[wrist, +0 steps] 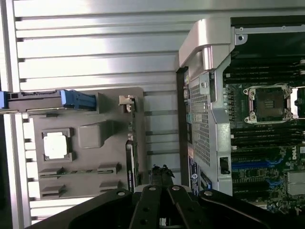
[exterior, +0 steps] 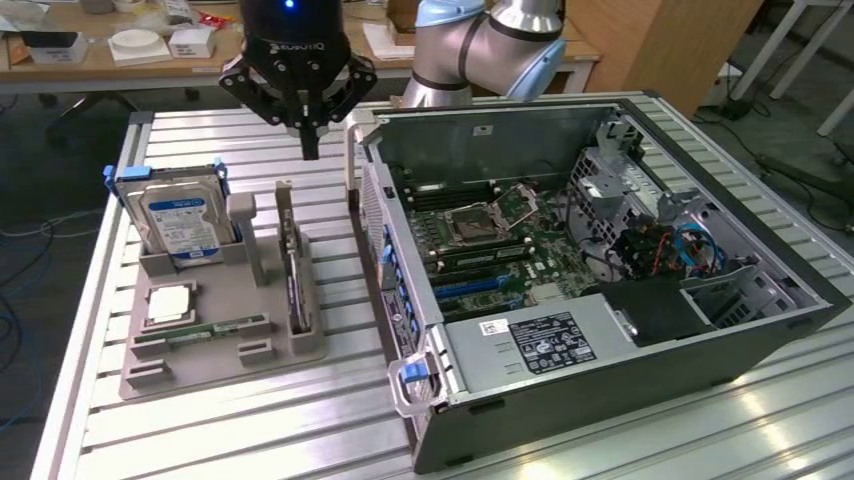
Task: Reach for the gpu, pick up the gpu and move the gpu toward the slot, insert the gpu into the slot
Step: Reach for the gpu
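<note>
We were at the reach step: our gripper (exterior: 310, 150), clenched on nothing, hung above the gpu (exterior: 295, 290), which stood on edge in the grey tray (exterior: 230, 288), well apart from the blue slot (exterior: 470, 285). Grasping called for opened fingers first.

white brand lettering "robotiq", right way up, on the black housing of the gripper (exterior: 310, 148). hard drive (exterior: 180, 225) has a blue label, print too small to read. black sticker (exterior: 547, 342) on the silver power supply box (exterior: 474, 350) has white print and marks, not readable.
</note>
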Available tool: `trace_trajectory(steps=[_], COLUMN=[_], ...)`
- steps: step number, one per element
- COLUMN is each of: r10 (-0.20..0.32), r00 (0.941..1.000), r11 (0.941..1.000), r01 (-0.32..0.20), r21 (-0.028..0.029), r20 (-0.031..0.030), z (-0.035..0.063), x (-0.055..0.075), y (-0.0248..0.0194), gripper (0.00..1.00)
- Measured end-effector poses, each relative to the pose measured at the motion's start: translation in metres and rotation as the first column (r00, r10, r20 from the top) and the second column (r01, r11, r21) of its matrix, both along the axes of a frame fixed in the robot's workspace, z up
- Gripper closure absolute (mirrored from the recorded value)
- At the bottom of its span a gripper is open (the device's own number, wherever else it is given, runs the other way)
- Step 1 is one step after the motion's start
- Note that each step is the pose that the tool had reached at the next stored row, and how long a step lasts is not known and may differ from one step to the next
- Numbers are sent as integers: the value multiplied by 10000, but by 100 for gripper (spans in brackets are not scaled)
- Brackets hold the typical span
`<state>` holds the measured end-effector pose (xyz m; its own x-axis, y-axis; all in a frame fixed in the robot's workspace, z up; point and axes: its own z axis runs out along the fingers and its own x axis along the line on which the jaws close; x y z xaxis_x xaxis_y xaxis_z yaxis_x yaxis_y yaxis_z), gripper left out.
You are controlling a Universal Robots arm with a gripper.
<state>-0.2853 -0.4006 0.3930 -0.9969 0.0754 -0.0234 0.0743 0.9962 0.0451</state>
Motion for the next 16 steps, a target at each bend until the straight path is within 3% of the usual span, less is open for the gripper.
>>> trace_trajectory(steps=[16], r10=[1], r00=[10000], r11=[10000], r01=[-1], r21=[-1], r20=[-1], z=[-1], x=[-299], y=[-4], gripper=[90])
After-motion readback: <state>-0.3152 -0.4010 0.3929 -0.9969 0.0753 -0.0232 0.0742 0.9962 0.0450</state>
